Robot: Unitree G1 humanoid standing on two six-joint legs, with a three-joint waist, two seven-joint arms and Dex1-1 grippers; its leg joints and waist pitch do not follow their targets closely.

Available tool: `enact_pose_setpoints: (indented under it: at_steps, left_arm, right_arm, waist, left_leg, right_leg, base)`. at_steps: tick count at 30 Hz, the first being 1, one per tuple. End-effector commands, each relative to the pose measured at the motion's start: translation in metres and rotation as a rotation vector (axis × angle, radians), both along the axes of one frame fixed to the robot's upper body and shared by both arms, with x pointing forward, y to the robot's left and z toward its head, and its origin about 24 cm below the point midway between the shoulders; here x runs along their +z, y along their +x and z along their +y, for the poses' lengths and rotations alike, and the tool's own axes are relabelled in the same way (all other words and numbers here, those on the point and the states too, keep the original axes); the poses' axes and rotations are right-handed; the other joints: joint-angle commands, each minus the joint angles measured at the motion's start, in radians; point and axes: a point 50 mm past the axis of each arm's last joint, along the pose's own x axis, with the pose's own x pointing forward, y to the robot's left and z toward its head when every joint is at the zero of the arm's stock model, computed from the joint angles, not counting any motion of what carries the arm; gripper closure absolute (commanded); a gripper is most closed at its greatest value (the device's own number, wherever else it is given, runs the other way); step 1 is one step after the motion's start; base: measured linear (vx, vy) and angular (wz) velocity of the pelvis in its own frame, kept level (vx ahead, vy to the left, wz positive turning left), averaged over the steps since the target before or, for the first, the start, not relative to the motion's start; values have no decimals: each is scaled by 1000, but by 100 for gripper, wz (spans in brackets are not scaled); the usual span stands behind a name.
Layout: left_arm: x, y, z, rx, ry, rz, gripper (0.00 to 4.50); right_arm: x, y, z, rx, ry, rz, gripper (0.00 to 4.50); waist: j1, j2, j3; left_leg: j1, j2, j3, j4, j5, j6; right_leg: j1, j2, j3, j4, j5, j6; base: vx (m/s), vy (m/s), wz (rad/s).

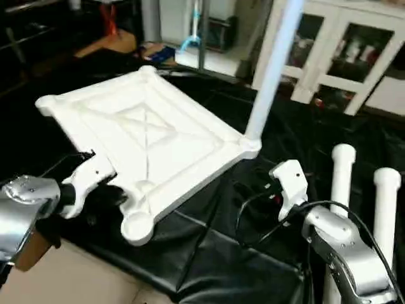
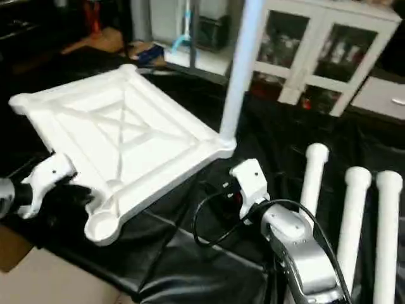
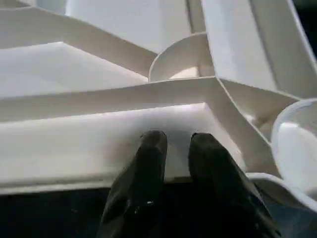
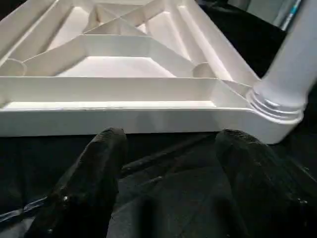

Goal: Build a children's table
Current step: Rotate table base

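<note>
The white tabletop point(image 1: 158, 133) lies underside up on black cloth, its X-braced ribs showing. One white leg point(image 1: 272, 69) stands upright in its far right corner socket. Three loose legs point(image 2: 354, 215) lie side by side at the right. My left gripper point(image 3: 176, 141) is at the tabletop's near left edge, just beside the empty near corner socket point(image 1: 136, 225). Its fingers point(image 3: 148, 163) stand close together with a narrow gap, tips against the outer rim. My right gripper point(image 4: 171, 141) hangs open over the cloth in front of the near right edge, close to the standing leg's corner.
A white glass-door cabinet point(image 1: 342, 50) stands behind at the right. A black cable point(image 1: 253, 215) loops across the cloth by my right wrist. The cloth's front edge point(image 1: 158, 278) gives way to tan floor. Clutter lies at the far left back.
</note>
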Motion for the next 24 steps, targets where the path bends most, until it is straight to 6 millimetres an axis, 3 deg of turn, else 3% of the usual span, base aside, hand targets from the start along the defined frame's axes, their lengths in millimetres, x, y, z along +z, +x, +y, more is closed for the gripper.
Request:
enact_pose_setpoints:
  at_steps: [1,5,7,11,12,13,14,15,19,24]
  left_arm:
    - [-18,-5,7,34,66,78,344]
    - [-19,1,7,60,79,41,344]
    - [-20,10,2,106,19,-14,344]
    - [-18,24,-16,105,-83,-119,344]
    - [-18,26,-18,104,-99,-134,344]
    - [-19,33,-29,105,-147,-177,344]
    - [-20,38,-36,105,-177,-203,344]
    - [-21,44,-48,93,-213,-225,344]
    - [-33,52,-62,53,-180,-182,344]
    - [-38,68,-89,-36,-128,-237,344]
  right_arm:
    - [5,-3,-5,-22,-4,-11,127]
    - [4,-4,-6,-30,-8,-12,127]
    - [5,-4,-6,-41,-2,-15,127]
    - [7,-1,-5,-49,10,-21,127]
    - [7,-1,-4,-50,12,-21,127]
    - [7,1,-4,-56,13,-24,127]
    - [7,2,-3,-60,13,-26,127]
    - [7,3,-2,-63,11,-28,127]
    - [8,3,-1,-53,10,-29,127]
    - [10,3,-4,-55,0,-34,127]
  waist:
    - [0,15,-45]
    - [-6,23,-45]
    - [-10,20,-42]
    - [-7,18,-42]
    - [-6,19,-45]
    - [-9,12,-44]
    - [-8,13,-45]
    - [-2,13,-48]
    - [-2,6,-48]
    - [1,0,-49]
  left_leg:
    - [20,46,-34,-97,-384,-60]
    - [19,47,-36,-96,-390,-49]
    - [24,44,-36,-94,-429,-51]
    - [25,45,-41,-93,-451,-49]
    - [26,47,-43,-93,-453,-52]
    - [20,48,-43,-96,-451,-51]
    - [22,47,-43,-96,-454,-52]
    - [32,49,-40,-93,-457,-55]
    - [17,50,-44,-98,-428,-57]
    - [19,49,-35,-91,-375,-37]
  right_leg:
    - [20,-40,38,-63,-300,-160]
    - [19,-41,38,-70,-359,-157]
    - [12,-39,36,-79,-442,-137]
    - [7,-42,34,-91,-519,-108]
    - [6,-43,34,-90,-515,-104]
    - [8,-40,32,-90,-495,-103]
    - [8,-39,31,-90,-492,-101]
    - [0,-40,33,-89,-461,-112]
    - [15,-44,32,-81,-409,-117]
    - [14,-46,37,-82,-366,-130]
  base:
    - [0,0,0]
    - [0,0,0]
    - [0,0,0]
    - [0,0,0]
    - [0,0,0]
    - [0,0,0]
    - [0,0,0]
    - [0,0,0]
    - [0,0,0]
    - [0,0,0]
